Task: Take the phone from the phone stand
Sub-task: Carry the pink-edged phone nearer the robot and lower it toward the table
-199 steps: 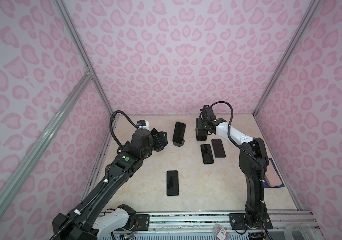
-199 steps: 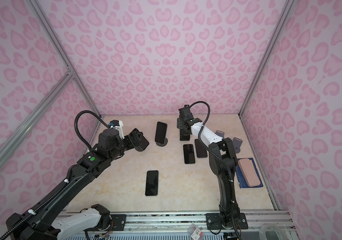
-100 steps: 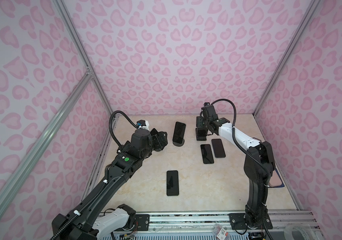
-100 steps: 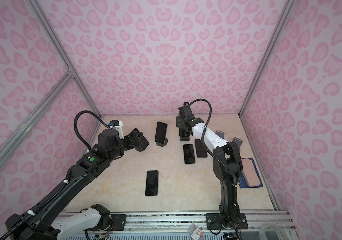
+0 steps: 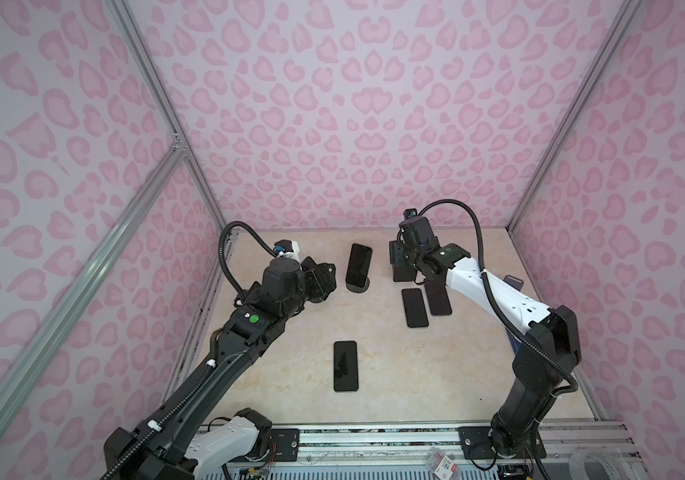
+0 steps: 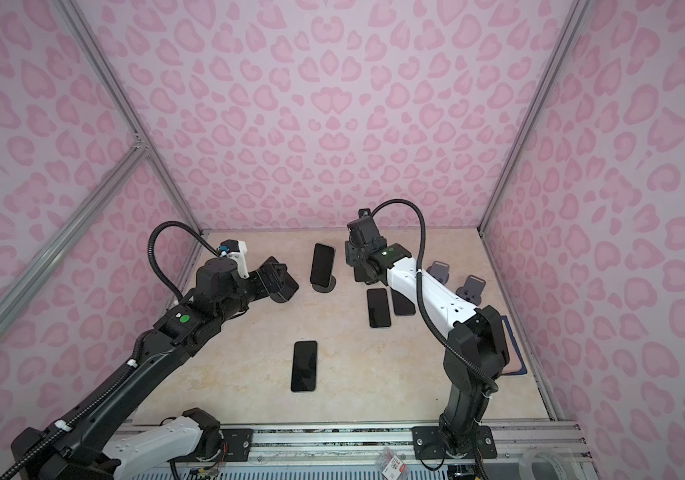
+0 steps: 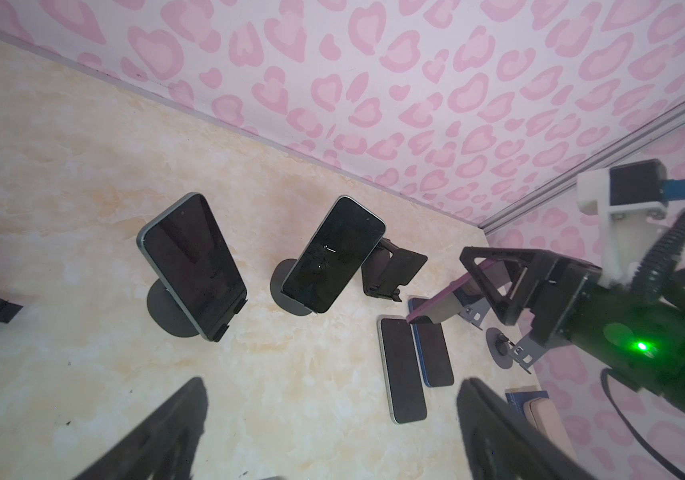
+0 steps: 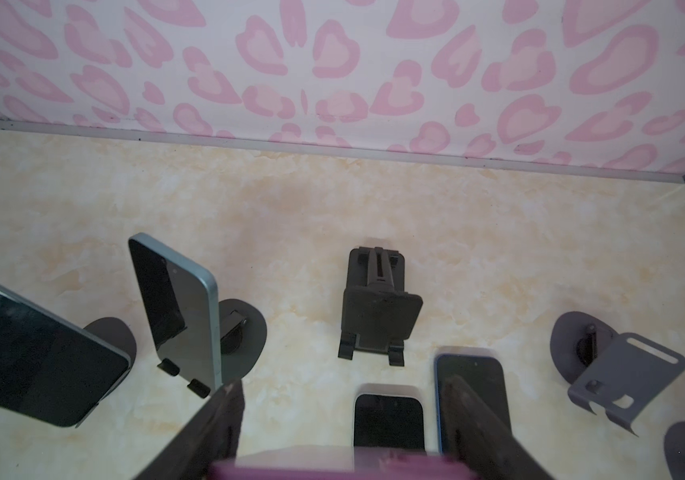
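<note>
Jaws on the right gripper (image 7: 475, 286) are clamped across a purple-cased phone (image 7: 440, 301), which hangs tilted in the air near the middle-back of the table (image 5: 415, 374), clear of every stand. Its lower end sits over the pair of flat phones, just near of the empty black folding stand (image 8: 376, 309), which is probably the stand it belongs to. The left gripper (image 6: 280, 280) has its jaws spread wide and holds nothing, hovering just left of the propped phones. The lift looks done, so the step in hand is judged to be setting the phone down. To do that well, the arm should carry it sideways to bare table rather than lower it onto the phones beneath, level it before contact, and keep the grip until it rests flat. Swinging left risks clipping a propped phone. Counting phones gives six: one held, two propped on round-based stands (image 7: 193, 266) (image 7: 332, 253), and three lying flat, namely the side-by-side pair (image 5: 414, 308) (image 5: 438, 299) and one alone nearer the front (image 5: 345, 365). Stands number at least six: the two occupied, the black folding one, another black one at the left, and two empty grey ones (image 6: 439, 271) (image 6: 473, 286) at the far right. A pinkish item on a blue pad at the right edge is too unclear to count.
</note>
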Tool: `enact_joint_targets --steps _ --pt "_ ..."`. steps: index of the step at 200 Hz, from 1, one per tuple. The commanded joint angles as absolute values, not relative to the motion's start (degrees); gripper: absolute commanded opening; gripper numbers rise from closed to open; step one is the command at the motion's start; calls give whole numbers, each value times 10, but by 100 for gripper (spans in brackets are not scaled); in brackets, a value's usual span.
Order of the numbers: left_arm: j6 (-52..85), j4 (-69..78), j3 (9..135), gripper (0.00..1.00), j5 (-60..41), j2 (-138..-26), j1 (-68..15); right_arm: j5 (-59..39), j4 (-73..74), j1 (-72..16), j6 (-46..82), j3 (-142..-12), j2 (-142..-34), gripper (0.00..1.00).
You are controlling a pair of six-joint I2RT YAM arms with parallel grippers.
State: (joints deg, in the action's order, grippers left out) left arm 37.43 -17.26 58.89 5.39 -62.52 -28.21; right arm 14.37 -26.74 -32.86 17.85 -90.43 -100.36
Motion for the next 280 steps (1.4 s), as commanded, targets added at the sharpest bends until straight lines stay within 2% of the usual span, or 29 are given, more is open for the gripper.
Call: enact_joint_targets --steps 1,72,151,221,280 --pt "380 -154 588 97 30 -633 -282 170 -271 -343 190 -879 -980 66" --pt "382 -149 592 95 -15 -659 -284 182 -291 -389 223 -822 -925 66" --pt "377 -147 595 93 -37 -674 -295 189 -305 -442 257 -769 -912 65" --pt "376 -152 599 92 -34 -677 -297 122 -307 -474 309 -737 -934 65" --pt "378 -151 598 92 -37 -673 -297 14 -287 -481 353 -703 -956 64"
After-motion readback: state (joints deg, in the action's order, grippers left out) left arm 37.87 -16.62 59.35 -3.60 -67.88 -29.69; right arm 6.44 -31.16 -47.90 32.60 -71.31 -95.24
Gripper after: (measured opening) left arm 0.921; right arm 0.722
